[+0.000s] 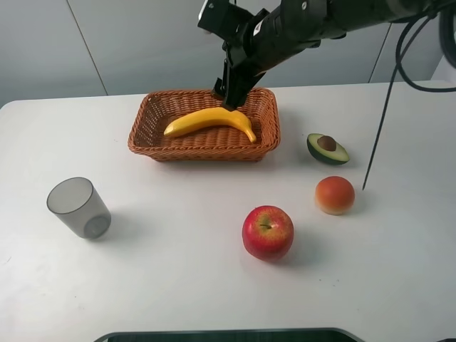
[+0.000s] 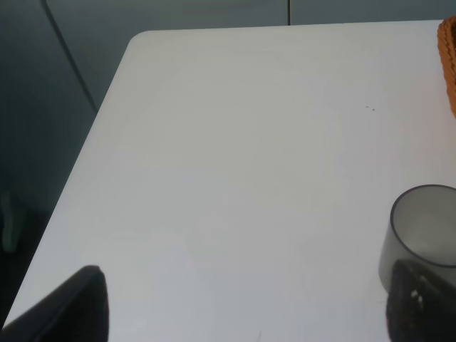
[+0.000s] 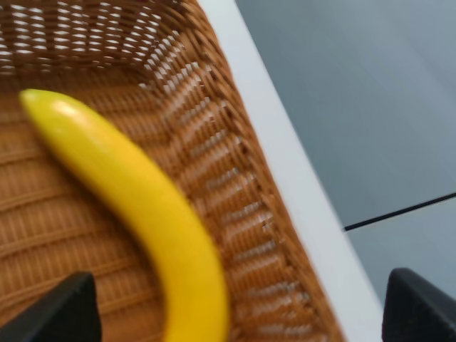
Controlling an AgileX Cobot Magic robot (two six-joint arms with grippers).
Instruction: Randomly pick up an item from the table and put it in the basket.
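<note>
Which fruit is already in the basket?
The yellow banana, lying inside the wicker basket below the right gripper. The red apple, the orange-red fruit and the avocado half all sit out on the white table.

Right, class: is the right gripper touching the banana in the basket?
Apart. The right wrist view shows the right gripper open, with wicker of the basket visible between each finger and the banana.
</note>
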